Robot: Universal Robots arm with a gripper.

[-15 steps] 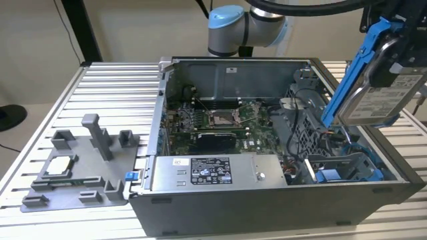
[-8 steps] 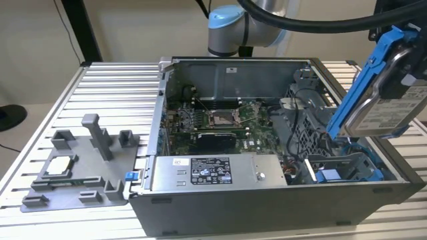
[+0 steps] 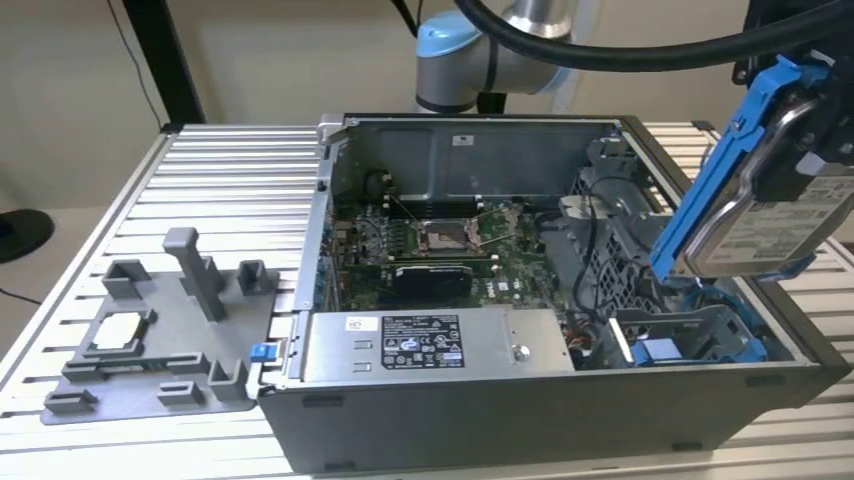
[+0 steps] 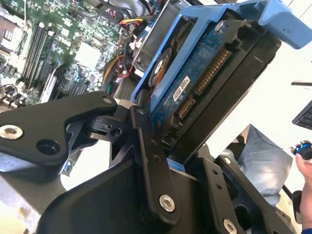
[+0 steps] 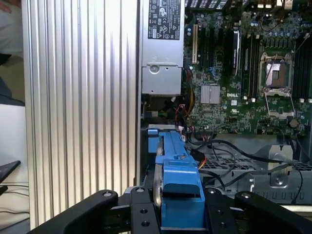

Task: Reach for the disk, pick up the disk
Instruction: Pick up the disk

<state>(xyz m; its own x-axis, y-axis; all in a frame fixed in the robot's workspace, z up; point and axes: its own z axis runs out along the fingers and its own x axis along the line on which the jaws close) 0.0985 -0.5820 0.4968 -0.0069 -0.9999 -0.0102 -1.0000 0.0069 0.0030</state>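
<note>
The disk (image 3: 747,230), a silver hard drive in a bright blue bracket, hangs tilted on edge above the right end of the open computer case (image 3: 534,410) in the exterior view. My gripper (image 3: 807,140) is shut on its upper part. In the second wrist view the black fingers (image 4: 146,146) clamp the disk (image 4: 204,78) from both sides, with its circuit board and connector showing. The first wrist view looks along the blue bracket (image 5: 178,180), which sits between the gripper (image 5: 180,214) links.
Below the disk an emptied blue drive bay (image 3: 694,340) sits inside the case. The motherboard (image 3: 441,240) and a grey power supply box (image 3: 427,345) lie further left. A grey fixture tray (image 3: 147,350) rests on the ribbed table (image 3: 227,180). A person's hand (image 4: 304,161) is nearby.
</note>
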